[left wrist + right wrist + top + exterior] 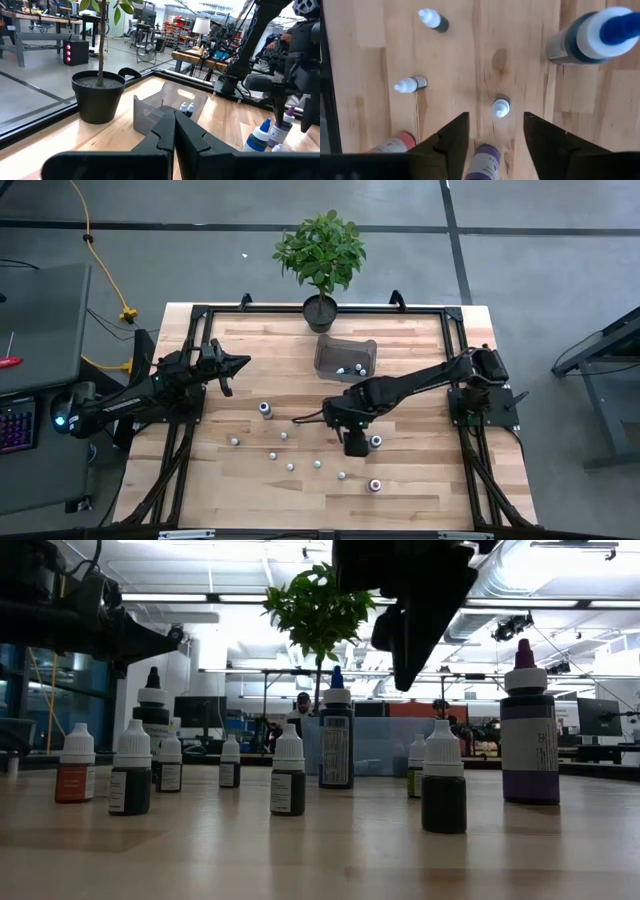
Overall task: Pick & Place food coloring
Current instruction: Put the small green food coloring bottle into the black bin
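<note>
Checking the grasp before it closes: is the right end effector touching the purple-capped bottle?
Apart. The right wrist view shows the purple-capped bottle between the open fingers of the right end effector, with wood visible either side.

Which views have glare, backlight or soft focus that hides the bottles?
Low view: ceiling lights backlight the right gripper into a silhouette. Right wrist view: the blue-capped bottle is blurred, the white-capped bottle sharp. Left wrist view: the clear bin is readable. High view: even light, bottles tiny.

You get bright, even overhead light from ceiling strips (190, 597) above right end effector (415, 650). End effector itself reads as dark backlit silhouette. Soft sheen on counter (330, 850) below it. Blue-capped bottle (590, 37) beside it blurred, out of focus.
</note>
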Robot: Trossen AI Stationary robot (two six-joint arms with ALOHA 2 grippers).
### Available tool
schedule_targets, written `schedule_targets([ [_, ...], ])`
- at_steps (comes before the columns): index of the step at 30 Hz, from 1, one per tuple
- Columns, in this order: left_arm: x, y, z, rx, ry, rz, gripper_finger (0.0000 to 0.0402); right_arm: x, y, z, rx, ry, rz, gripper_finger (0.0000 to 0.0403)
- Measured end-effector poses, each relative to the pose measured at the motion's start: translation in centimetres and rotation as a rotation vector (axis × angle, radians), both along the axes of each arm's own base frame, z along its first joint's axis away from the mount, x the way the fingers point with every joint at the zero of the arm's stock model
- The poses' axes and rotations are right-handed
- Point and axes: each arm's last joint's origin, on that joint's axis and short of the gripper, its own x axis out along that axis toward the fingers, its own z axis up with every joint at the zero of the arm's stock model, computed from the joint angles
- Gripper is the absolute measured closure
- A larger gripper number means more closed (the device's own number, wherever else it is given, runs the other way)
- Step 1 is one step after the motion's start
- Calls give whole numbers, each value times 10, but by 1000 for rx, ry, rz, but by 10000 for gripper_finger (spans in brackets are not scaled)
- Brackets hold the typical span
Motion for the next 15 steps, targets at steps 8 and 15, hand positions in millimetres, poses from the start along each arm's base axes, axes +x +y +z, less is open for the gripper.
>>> schedule_targets([
  [8,0,0,0,0,0,0,401,0,0,-7,72,113,-381,164],
  [15,0,0,0,0,0,0,401,1,5,-15,88,168,-562,163],
])
